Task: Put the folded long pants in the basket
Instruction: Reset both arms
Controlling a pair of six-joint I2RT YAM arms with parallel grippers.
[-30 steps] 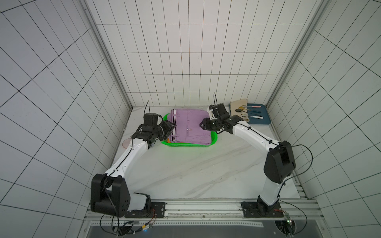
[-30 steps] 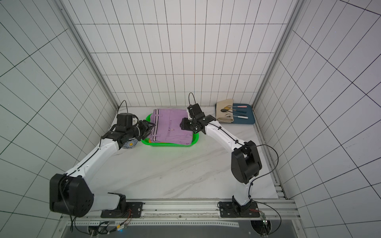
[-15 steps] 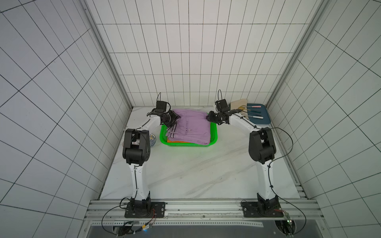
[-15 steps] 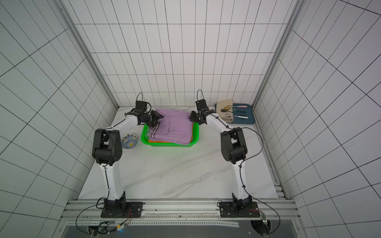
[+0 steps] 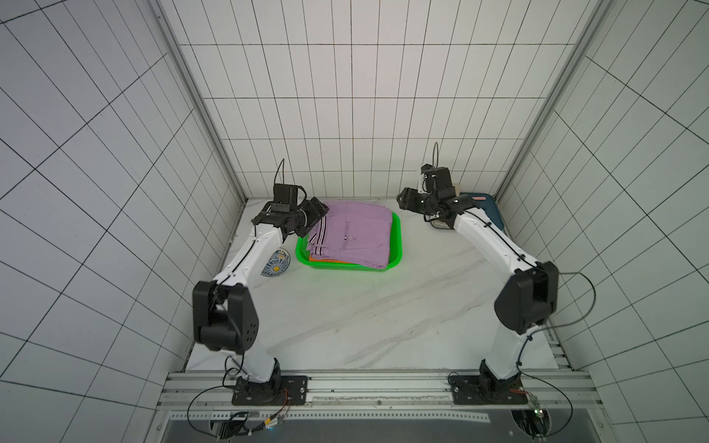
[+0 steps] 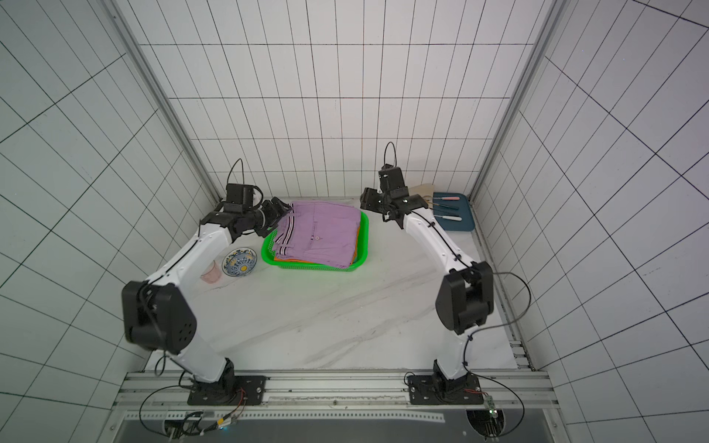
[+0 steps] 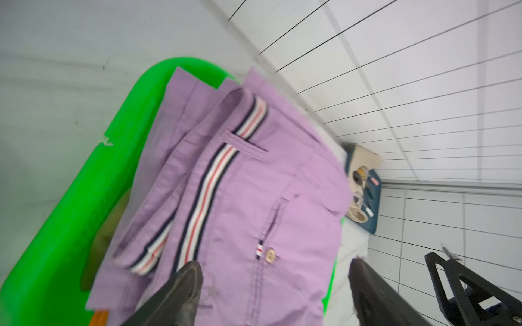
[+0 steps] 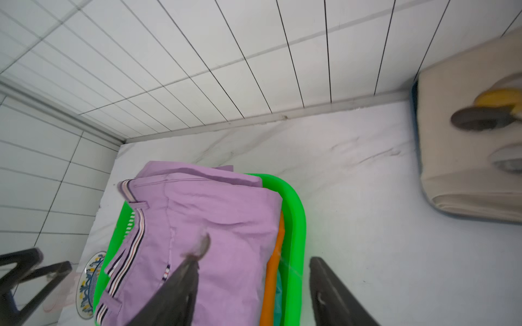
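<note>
The green basket stands at the back of the table, with the folded lilac long pants lying on top of the stack in it. An orange pair and a sky blue edge show beneath. My left gripper hangs open over the lilac pair's left end with nothing between its fingers. At the basket's far right corner my right gripper is open and empty. One of its fingers is above the lilac cloth, and the other is outside the basket rim.
A dark blue tray with cutlery and a cream cloth roll sit at the back right, behind the right wrist. A patterned bowl and a pink cup stand left of the basket, under the left arm. The back wall is close.
Both grippers were closed on the ends of the lilac pants; now both are open. The pants lie released in the basket.
</note>
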